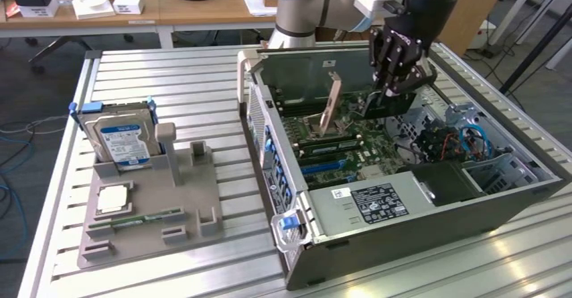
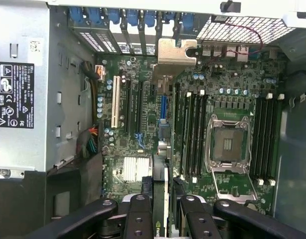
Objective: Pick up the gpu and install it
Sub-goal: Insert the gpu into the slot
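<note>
Ribbed aluminium slats formed the table [image 1: 179, 77] in the exterior view, with wooden desks behind it. On the exterior view's left lay a moulded grey plastic fixture [image 1: 192, 204]. A silver hard drive with a blue-white label [image 1: 123, 140] stood upright in one of its slots, and a square metal-topped processor chip [image 1: 114, 199] and a narrow green memory stick [image 1: 147, 217] lay flat nearer its front edge. On the exterior view's right sat an open dark-grey steel computer case [image 1: 500, 211], side panel off. A boxy grey power supply with a black label [image 1: 371, 201] sat in its near corner. The black multi-link gripper [image 1: 395, 90] reached down into the case from the arm, clenched on the gpu [image 1: 392, 107], a thin dark circuit card held on edge. The card hung just above the green motherboard [image 1: 358, 147], towards the rear wall. Whether its lower edge touched a slot could not be told.

In the wrist view the glossy black fingers [image 2: 139, 219] of the gripper [image 2: 165, 209] pressed in from both sides on the gpu [image 2: 159, 184], seen edge-on as a slim strip. Beyond it spread the motherboard [image 2: 242, 191], with a long white expansion slot [image 2: 115, 102], a silvery finned heatsink [image 2: 135, 168] and a square steel-framed processor socket [image 2: 228, 144] flanked by black memory slots.
</note>
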